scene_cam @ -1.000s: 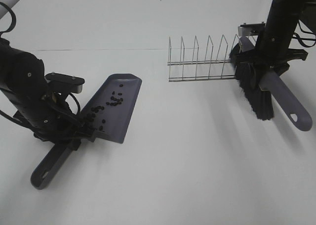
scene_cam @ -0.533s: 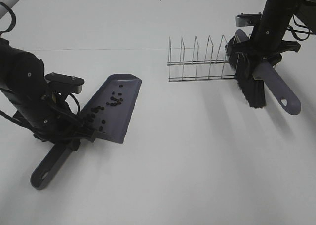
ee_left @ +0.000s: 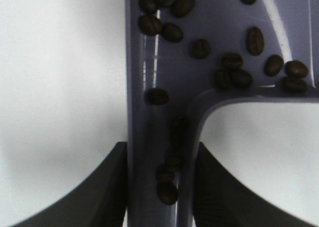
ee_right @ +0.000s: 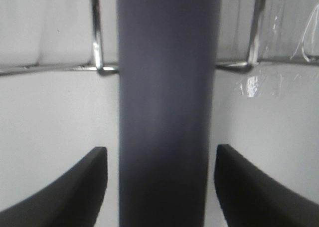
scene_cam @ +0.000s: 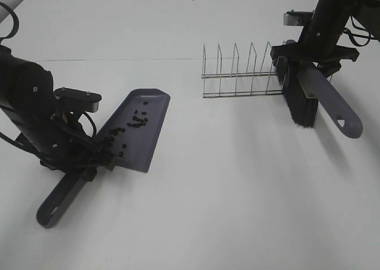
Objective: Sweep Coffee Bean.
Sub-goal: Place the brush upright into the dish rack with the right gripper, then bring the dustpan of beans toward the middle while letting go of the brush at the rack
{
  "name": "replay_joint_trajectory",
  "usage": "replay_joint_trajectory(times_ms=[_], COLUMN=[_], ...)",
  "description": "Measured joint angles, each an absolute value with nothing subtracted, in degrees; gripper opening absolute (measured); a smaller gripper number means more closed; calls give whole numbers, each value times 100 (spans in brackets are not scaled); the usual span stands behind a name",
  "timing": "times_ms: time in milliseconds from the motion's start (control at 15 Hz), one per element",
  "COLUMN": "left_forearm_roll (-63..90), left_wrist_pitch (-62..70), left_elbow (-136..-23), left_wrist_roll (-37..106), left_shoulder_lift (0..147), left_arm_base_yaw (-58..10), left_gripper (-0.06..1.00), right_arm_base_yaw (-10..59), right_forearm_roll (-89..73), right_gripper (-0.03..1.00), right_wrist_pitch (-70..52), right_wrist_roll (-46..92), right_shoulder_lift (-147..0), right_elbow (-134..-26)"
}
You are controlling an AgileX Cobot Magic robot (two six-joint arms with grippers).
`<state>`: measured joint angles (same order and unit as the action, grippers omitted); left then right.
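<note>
One grey-purple dustpan (scene_cam: 135, 127), one matching brush (scene_cam: 303, 95) and one wire rack (scene_cam: 240, 71) sat on a white worktop (scene_cam: 237, 193). The dustpan held the coffee beans (scene_cam: 138, 120), roughly two dozen, scattered over its tray, with a few lying along the handle channel. The left hand (ee_left: 159, 187) was clamped tight on the dustpan's handle. The right hand (ee_right: 160, 187) stood partly open, its fingers (ee_right: 92, 182) on either side of the brush handle with small gaps showing; the brush sat between the rack's wires.
</note>
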<state>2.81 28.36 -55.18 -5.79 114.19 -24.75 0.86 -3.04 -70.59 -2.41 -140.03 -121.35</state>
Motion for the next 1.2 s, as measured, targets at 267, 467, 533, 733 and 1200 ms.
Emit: replay_joint_trajectory(times_ms=[267, 467, 533, 733, 1200], left_forearm_roll=[625, 1031, 1094, 1094, 997], left_wrist_pitch=[2939, 2951, 2956, 3025, 3340], left_elbow=[-5518, -5518, -5518, -5581, -5833], left_wrist_roll=[-567, -567, -659, -877, -934], left_shoulder_lift=[11413, 11402, 11402, 11408, 11482], left_arm_base_yaw=[-2475, -2475, -2475, -2475, -2475], left_gripper=[31, 31, 31, 31, 32], right_arm_base_yaw=[86, 86, 86, 86, 86], right_forearm_roll=[-304, -441, -596, -882, -980], right_gripper=[60, 60, 60, 60, 60], right_wrist_pitch=[-7002, -7002, -7002, -7002, -7002], right_wrist_roll=[-258, -258, -258, -258, -258], right_shoulder_lift=[-13745, -13470, -13344, -13006, -12857], right_elbow=[-12433, -12433, -12433, -12433, -12433])
